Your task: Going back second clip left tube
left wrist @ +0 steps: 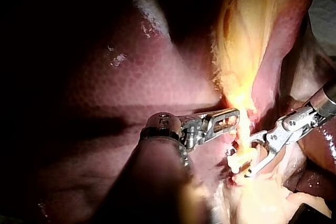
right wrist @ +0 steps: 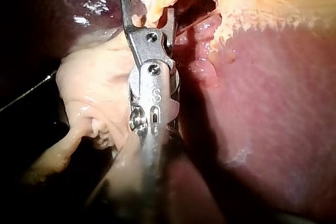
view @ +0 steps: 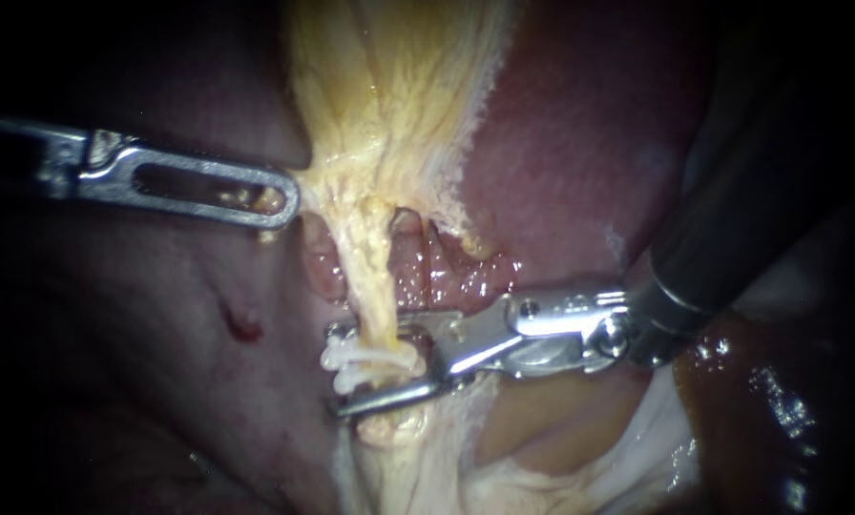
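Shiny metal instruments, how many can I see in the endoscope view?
2. The slender silver left instrument ends beside the pale yellow tube, higher up; the silver right instrument, jaws open, straddles that tube lower down. No others seem hidden.

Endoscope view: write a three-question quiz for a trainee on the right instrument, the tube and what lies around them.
1. True or false: the right instrument has its jaws shut flat together, well away from the tube.
2. Multiple choice: what sits on the tube between those jaws?
A) a white clip
B) a curved needle
C) a gauze pad
3. Short answer: name the dark red organ that lies behind the tube, on the side from which the right instrument's shaft comes in.

Key
1. False: the jaws are open, one on either side of the tube.
2. A
3. The liver
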`<state>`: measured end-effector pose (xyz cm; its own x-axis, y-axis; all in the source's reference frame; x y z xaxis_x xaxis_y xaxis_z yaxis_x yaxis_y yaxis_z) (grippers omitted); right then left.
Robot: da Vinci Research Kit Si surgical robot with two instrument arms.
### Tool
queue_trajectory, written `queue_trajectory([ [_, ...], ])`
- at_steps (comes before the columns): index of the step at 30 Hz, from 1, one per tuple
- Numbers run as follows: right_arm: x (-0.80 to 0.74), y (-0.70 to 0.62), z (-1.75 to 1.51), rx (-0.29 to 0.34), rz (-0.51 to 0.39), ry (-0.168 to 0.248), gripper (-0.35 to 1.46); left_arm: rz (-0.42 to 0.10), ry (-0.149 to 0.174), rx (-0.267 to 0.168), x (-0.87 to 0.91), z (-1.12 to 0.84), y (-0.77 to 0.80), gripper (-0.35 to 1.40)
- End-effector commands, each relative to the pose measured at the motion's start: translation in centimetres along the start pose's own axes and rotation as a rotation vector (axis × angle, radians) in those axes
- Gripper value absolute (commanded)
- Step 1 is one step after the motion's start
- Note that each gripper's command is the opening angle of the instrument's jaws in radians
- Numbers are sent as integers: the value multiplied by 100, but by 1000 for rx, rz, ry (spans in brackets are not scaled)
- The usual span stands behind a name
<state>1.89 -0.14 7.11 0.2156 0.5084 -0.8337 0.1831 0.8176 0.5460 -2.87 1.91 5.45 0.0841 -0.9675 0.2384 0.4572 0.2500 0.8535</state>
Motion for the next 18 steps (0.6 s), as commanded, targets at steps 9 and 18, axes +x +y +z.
queue_trajectory([
  [9,7,-3,-45,-24,-69,-7,50,1,0,1,0,-1,0,-35],
  [18,36,-16,-121,-52,-128,-18,50,1,1,1,0,-1,0,-35],
])
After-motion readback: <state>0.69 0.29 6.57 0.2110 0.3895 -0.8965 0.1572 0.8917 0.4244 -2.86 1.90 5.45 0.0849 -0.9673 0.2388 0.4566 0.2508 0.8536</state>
